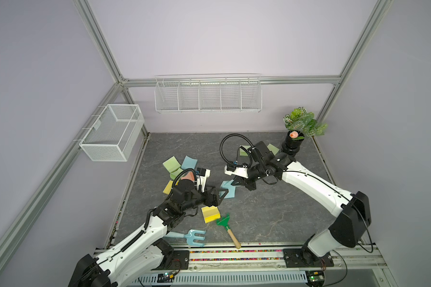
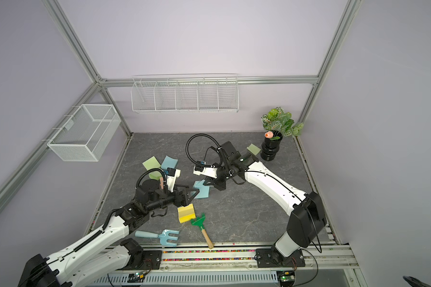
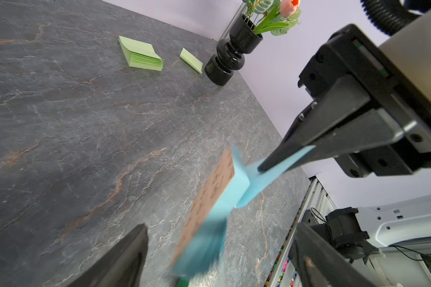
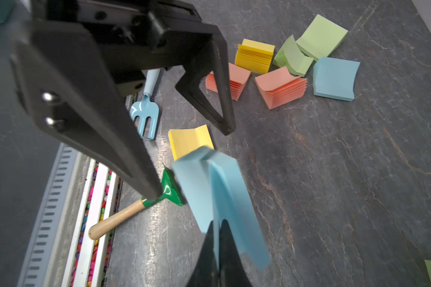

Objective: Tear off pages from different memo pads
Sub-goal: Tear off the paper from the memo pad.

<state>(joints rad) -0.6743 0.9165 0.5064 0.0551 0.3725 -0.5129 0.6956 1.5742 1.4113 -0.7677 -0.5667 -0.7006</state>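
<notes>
Right fingers point(image 4: 228, 251) are clamped tight on one blue page point(image 4: 237, 211), which joins the blue memo pad point(image 3: 235, 186) along one edge. Your left fingers point(image 3: 127, 258) are spread wide either side of that pad, no contact visible; its lower end is blurred. The pad hangs over the middle of the table point(image 1: 271, 211) and looks clear of the surface. Other memo pads point(image 4: 281, 87) lie clustered on your left side, and one yellow pad point(image 1: 210, 214) sits beside the green rake point(image 1: 223, 221).
</notes>
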